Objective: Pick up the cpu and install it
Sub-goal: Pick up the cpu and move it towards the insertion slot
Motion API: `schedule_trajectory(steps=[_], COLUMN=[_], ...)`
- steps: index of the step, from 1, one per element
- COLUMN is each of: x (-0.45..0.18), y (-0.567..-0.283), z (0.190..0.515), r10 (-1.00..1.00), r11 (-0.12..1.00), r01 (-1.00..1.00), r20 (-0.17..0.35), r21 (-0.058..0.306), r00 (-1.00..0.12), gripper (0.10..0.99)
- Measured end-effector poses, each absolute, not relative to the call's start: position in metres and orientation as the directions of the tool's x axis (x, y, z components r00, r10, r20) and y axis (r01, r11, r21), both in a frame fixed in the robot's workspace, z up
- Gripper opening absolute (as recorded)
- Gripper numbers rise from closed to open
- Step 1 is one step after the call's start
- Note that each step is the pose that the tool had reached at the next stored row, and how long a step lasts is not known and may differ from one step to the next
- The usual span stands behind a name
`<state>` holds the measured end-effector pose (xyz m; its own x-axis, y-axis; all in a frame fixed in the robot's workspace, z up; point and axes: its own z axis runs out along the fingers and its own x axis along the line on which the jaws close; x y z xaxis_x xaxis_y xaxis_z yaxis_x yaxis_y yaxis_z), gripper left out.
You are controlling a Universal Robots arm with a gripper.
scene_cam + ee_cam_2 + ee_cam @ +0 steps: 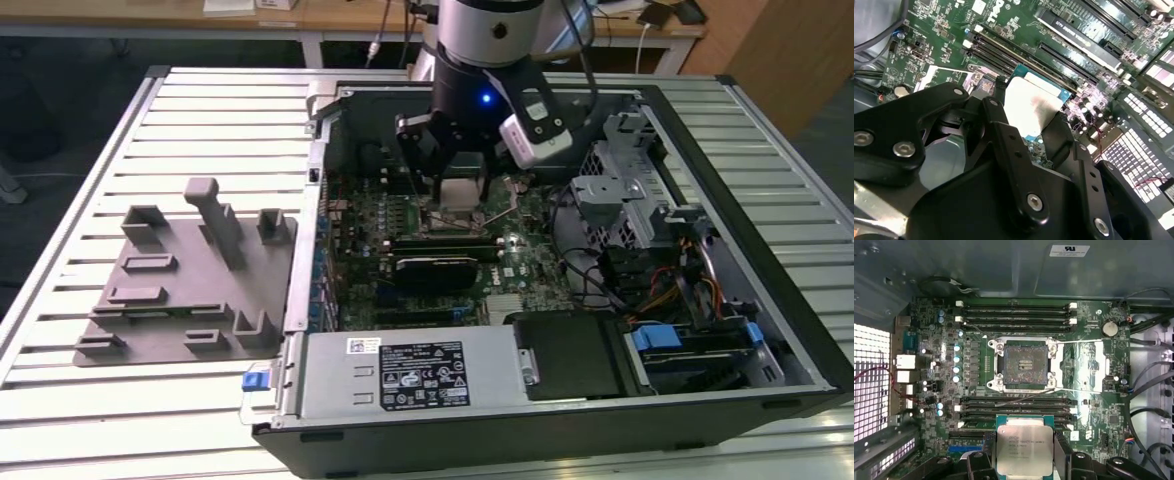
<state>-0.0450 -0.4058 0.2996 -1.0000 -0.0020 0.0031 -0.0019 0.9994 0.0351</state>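
The cpu [1024,447], a flat square chip with its silver top facing up and a pale rim around it, is gripped by two opposite edges in the claw [1025,456]. The claw's dark fingers [1062,452] are closed in to the chip's width, one on each side. In the second wrist view the cpu [1029,105] sits between the black finger links of the claw [1029,114], with the green board below. In the first wrist view the socket [1024,362] lies open and bare in its metal frame, its load plate folded back. It is apart from the chip, which sits over a bank of memory slots [1014,405] beside it. Around them spreads the motherboard [1104,405]. In the exterior view the claw [461,192] reaches down into an open computer case [534,440] lying on its side, with the power supply [407,370] at its near end. The case rests on a slatted metal surface [134,420]. A grey moulded fixture [187,290] sits just beside the case on the exterior view's left.
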Motion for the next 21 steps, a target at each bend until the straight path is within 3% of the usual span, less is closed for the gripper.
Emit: schedule_trajectory(steps=[21], x=[-0.041], y=[-0.386], z=[0.268], r10=[-0.001], r11=[0.999], r01=[-0.001], r20=[0.011], r21=[0.035], r00=[-1.0], gripper=[0.541])
